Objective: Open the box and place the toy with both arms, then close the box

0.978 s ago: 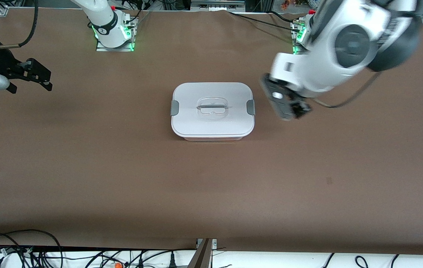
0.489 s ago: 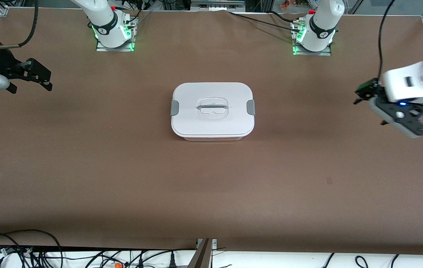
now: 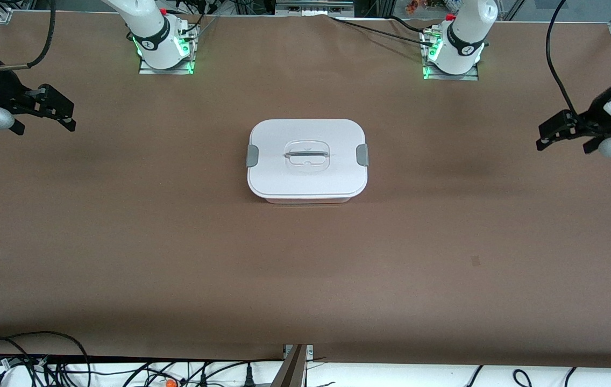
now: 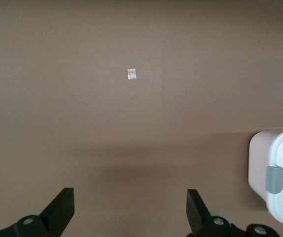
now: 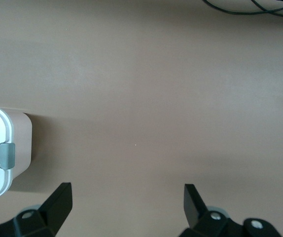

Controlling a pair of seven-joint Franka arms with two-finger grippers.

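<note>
Still lidded, the box [image 3: 307,160] sat mid-table with its long axis toward both spread-fingered grippers, the left gripper [image 3: 562,131] and right gripper [image 3: 54,109] well apart from it at either end, neither clearly nearer.

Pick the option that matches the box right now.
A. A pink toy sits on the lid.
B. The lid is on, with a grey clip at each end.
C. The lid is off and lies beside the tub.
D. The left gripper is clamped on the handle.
B: the white lid sits flat on the box, a grey clip showing at each end, and both grippers are over bare table, away from it.
</note>
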